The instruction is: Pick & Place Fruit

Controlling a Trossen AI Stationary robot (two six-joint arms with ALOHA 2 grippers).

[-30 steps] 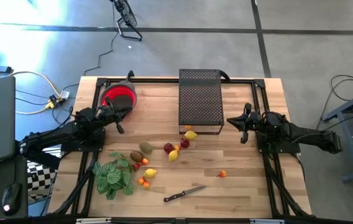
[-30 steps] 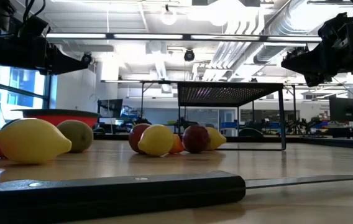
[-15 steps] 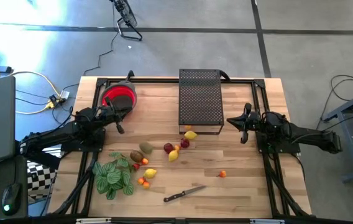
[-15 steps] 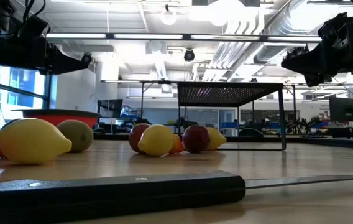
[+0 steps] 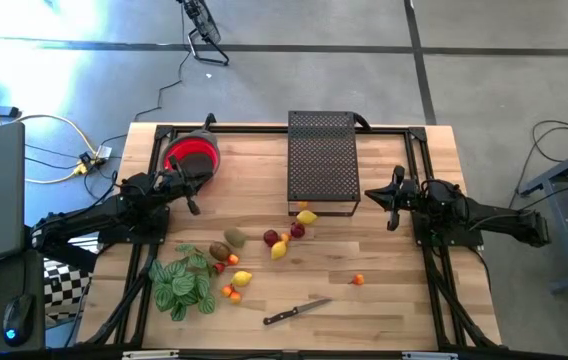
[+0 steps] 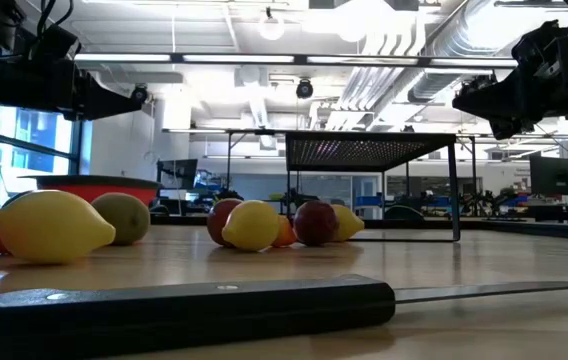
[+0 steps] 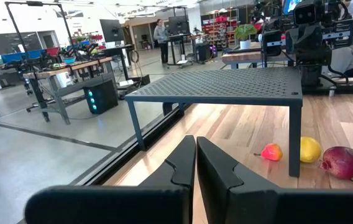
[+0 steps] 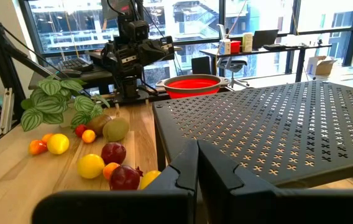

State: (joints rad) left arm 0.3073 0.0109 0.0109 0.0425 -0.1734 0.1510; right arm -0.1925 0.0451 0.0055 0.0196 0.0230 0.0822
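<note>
Fruit [image 5: 278, 250] loose mid-table, claws shut.

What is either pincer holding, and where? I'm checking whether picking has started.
Nothing. The left pincer and right pincer are both shut and empty, raised above the table.

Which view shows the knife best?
The high view: the whole knife lies on the table's near edge, handle and blade visible. The low view shows its handle close up and the blade edge-on. The right wrist view shows only the tip of its handle; the left doesn't show it.
</note>
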